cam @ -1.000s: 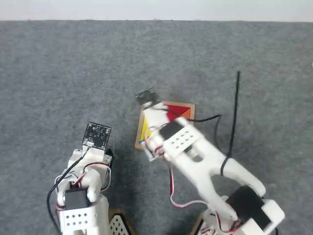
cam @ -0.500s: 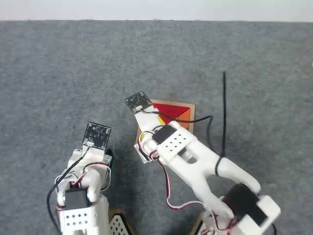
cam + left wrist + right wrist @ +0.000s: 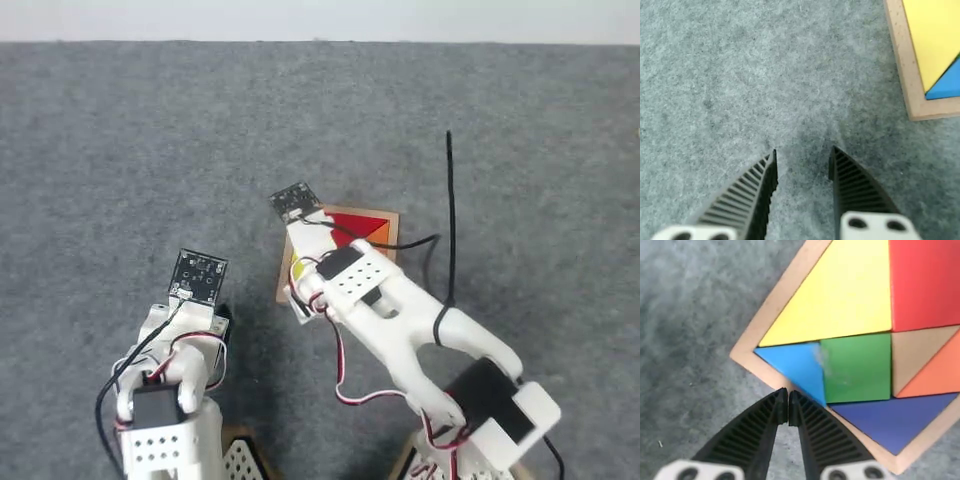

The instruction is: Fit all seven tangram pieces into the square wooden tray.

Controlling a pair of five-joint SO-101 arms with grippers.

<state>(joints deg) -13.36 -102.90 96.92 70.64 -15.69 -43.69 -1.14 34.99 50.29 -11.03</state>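
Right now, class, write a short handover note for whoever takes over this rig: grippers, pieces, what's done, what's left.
Left gripper: open, empty, over the carpet beside the tray.
Right gripper: shut, empty, at the tray's rim by the light blue piece.
Done: six pieces lie fitted in the tray.
Left: one small triangle to place; then probably just pull the arms back.

— Surface of the desk (image 3: 120, 130)?
— Grey and fuzzy like carpet, running back to a pale strip at the far edge.
— Lying directly on it?
— A square wooden tray (image 3: 392, 217), flat on the grey nap near the middle, with a pale wood rim.
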